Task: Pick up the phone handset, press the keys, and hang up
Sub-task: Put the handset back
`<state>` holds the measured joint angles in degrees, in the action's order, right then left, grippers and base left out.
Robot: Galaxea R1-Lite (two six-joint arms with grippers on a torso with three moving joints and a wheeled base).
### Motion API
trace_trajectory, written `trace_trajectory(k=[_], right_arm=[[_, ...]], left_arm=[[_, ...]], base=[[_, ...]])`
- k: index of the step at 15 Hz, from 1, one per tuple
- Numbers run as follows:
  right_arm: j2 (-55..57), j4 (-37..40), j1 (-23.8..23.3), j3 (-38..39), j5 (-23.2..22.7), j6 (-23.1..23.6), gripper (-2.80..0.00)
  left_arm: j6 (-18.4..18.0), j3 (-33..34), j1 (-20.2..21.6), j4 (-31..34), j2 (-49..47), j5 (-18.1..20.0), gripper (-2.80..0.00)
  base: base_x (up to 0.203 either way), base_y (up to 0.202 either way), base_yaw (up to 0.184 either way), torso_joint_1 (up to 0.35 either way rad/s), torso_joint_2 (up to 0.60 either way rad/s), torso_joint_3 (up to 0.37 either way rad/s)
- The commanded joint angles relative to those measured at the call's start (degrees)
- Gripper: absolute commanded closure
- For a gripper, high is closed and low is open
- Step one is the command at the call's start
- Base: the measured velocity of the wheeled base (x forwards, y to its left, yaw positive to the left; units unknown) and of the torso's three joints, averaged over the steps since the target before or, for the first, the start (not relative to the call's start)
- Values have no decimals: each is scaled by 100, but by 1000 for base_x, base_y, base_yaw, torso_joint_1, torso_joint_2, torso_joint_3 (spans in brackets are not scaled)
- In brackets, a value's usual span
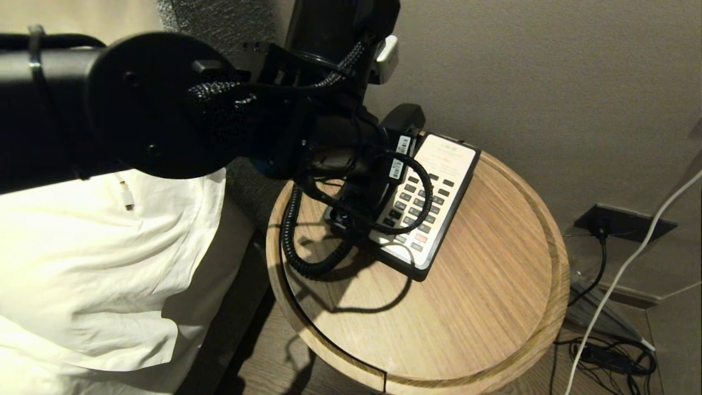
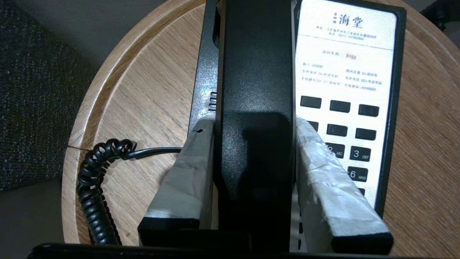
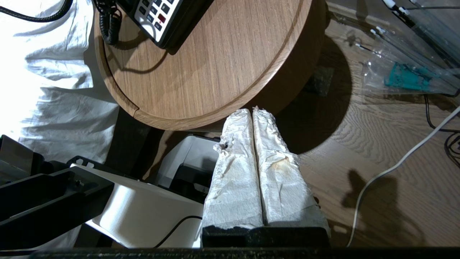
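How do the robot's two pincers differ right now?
The left pincer is over the round wooden table, its fingers spread on either side of the black phone handset and gripping it. The right pincer hangs off the table's edge, above the floor, its fingers pressed together with nothing between them. The left works beside the keys; the right is well away from them. Both have pale wrapped fingers.

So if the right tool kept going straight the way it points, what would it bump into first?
Probably the rim of the round wooden table, just past the shut right tool. Depth is unclear, so it might slip under the rim instead.
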<state>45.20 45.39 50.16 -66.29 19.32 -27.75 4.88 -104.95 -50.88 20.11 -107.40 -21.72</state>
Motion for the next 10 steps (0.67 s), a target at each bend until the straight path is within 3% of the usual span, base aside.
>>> trace_trajectory(k=[1,10], right_arm=[[41,23,2,2,10,-12,0],[76,16,2,-24,-7,-10,0]], left_arm=[[13,36,-11,19,18,-14,0],[39,364,-124,19,88,-16,0]], base=[[0,0,0,0,0,0],[0,0,0,0,0,0]])
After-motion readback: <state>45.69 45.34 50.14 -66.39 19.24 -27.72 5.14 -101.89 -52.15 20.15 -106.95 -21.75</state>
